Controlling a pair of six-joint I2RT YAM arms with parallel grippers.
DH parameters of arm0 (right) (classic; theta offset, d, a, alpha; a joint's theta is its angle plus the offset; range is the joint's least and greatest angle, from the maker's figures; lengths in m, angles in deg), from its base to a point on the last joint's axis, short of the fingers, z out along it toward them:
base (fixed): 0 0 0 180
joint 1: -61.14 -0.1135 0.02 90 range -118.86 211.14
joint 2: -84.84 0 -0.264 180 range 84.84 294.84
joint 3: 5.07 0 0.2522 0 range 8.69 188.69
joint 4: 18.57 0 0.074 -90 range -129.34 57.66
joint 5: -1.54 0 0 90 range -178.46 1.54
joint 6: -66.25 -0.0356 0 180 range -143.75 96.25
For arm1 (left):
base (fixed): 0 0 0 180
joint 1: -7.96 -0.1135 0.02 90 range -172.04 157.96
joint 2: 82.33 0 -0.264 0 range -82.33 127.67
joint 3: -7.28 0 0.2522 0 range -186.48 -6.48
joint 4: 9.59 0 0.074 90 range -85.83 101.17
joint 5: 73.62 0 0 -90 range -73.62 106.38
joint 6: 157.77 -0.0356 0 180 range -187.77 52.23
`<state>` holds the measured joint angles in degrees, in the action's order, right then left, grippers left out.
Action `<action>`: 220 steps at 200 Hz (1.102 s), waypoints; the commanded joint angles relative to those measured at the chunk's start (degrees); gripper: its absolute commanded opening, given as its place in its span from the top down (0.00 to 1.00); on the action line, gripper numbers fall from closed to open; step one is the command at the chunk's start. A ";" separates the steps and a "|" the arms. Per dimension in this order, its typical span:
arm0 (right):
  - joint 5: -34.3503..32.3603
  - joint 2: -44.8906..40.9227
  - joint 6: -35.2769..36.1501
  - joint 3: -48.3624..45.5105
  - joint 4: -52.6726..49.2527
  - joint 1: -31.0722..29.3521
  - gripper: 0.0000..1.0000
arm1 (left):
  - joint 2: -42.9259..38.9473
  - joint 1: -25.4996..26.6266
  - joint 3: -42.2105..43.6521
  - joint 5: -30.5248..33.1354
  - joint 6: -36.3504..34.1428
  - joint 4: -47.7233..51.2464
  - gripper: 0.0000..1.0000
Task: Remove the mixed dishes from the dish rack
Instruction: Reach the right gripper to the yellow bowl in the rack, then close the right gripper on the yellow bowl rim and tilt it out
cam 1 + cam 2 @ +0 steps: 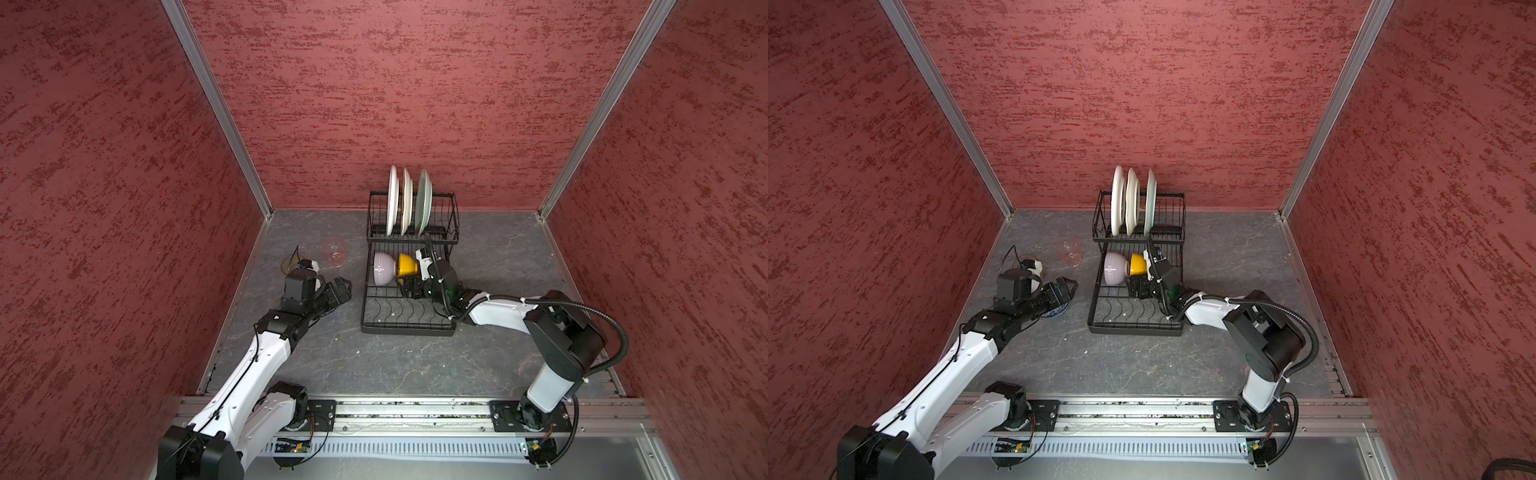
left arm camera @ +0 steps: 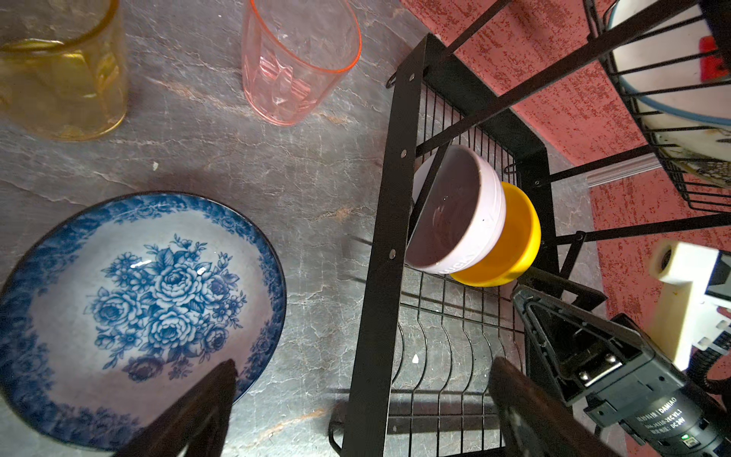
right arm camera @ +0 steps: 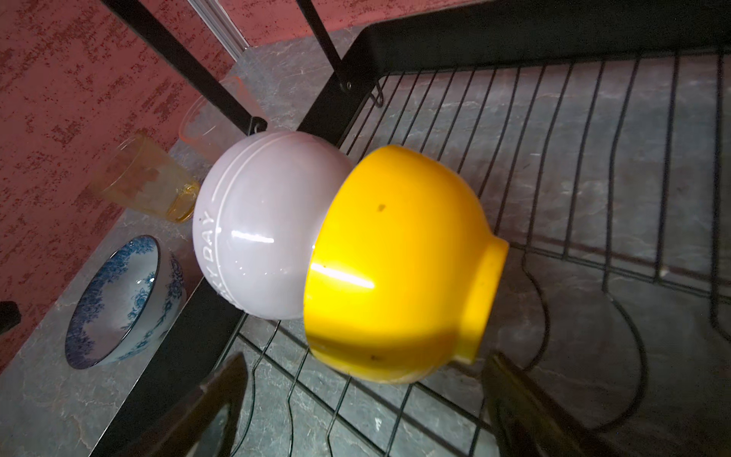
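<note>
Two bowls — the lilac bowl [image 1: 383, 270] and the yellow bowl [image 1: 407, 264] — lean inside the dish rack [image 1: 409, 330], your right gripper [image 1: 409, 287] wide apart beside them, your left gripper [image 1: 344, 288] wide apart just outside the rack.

Tabletop [image 1: 415, 365]: rack [image 1: 407, 330], pink tumbler [image 2: 296, 67], amber tumbler [image 2: 67, 79], blue bowl [image 2: 134, 308], maybe crumbs [image 2: 155, 166].

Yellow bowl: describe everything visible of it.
The yellow bowl is glossy, ceramic-looking, round-bellied with a raised foot ring and a few dark specks. It lies on its side on the dish rack's lower wire tier, its mouth cupping the lilac bowl's base. The right gripper, fingers open, flanks its foot end; contact is unclear.
</note>
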<state>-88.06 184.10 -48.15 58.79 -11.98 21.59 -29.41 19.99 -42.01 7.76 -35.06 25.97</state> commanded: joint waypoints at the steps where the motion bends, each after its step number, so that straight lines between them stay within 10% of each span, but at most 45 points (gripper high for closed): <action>1: -3.75 1.81 1.45 2.37 -2.79 -0.25 0.07 | -0.67 0.27 -0.27 0.80 -0.50 -1.38 0.01; 220: -4.15 6.60 4.53 6.21 -2.26 -0.23 0.33 | 0.06 0.18 0.49 0.33 -0.81 -2.64 0.01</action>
<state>-91.99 189.76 -45.11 63.41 -15.04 21.46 -29.62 20.04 -41.95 7.85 -35.24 25.03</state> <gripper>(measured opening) 0.722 0.994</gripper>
